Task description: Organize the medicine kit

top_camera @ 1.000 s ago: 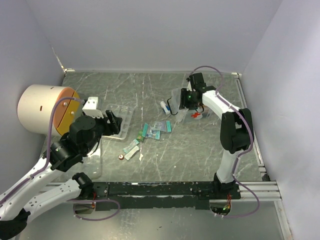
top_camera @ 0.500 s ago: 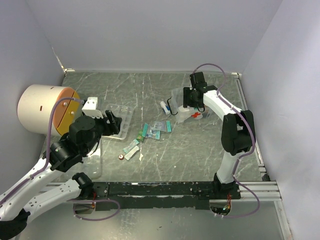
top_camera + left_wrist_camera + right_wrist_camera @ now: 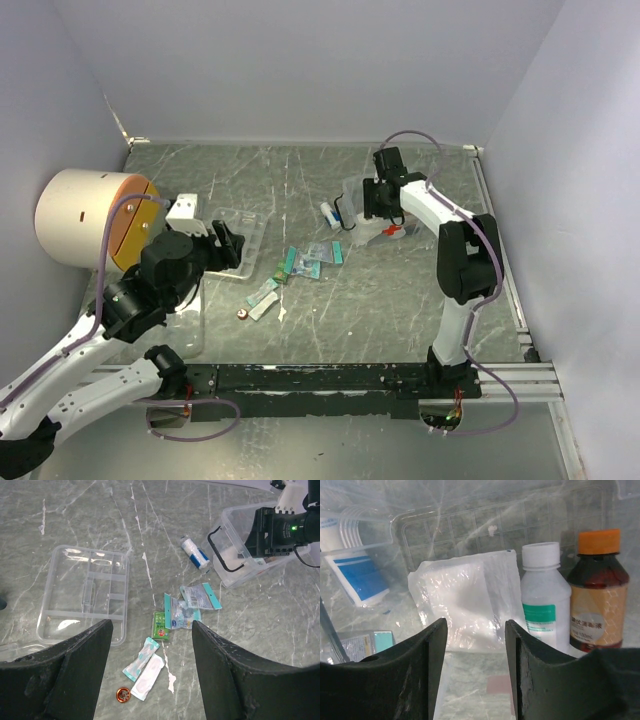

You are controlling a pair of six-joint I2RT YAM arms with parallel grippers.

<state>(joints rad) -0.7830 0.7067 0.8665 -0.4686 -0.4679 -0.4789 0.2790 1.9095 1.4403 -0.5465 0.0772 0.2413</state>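
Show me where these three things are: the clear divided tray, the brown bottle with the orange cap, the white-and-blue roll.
clear divided tray (image 3: 85, 597): left wrist view, its middle dividers.
brown bottle (image 3: 597, 611): right wrist view, its label.
white-and-blue roll (image 3: 196, 553): left wrist view, its middle.

A grey-green marbled table (image 3: 330, 300) with white veins spreads under the left pincer (image 3: 232, 245) and the right pincer (image 3: 368, 212), evenly lit with a faint sheen. Plain pale lilac walls close it in: the back wall (image 3: 300, 70) beyond the right pincer, the left wall (image 3: 40, 120) and right wall (image 3: 580, 200) outside each. A silver rail (image 3: 517, 310) edges the table right of the right pincer, and a black bar (image 3: 320, 380) lies nearer than both.
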